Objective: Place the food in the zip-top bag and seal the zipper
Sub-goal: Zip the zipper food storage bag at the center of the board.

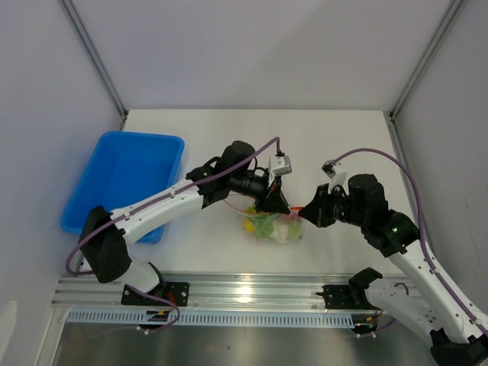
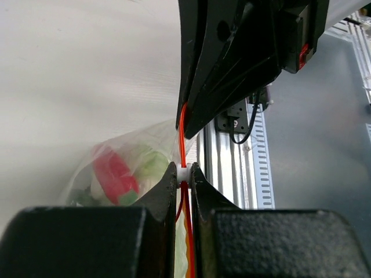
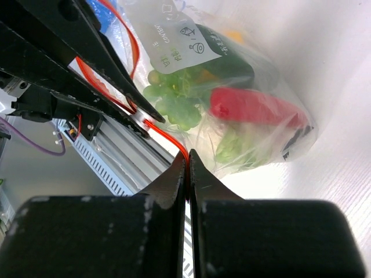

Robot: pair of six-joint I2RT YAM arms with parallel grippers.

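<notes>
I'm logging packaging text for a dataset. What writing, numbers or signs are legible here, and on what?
Nothing legible: the white printed label on the zip-top bag carries dark lettering and small symbols, tilted and too small to read.
No other writing shows in any view.

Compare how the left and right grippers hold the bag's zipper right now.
The left gripper pinches the zipper at a small white piece on it, jaws slightly apart; the right gripper clamps the bare orange strip, jaws pressed together. In the top view the left gripper reaches in from the left, the right gripper from the right. Both are shut on the zipper of the filled zip-top bag.
</notes>
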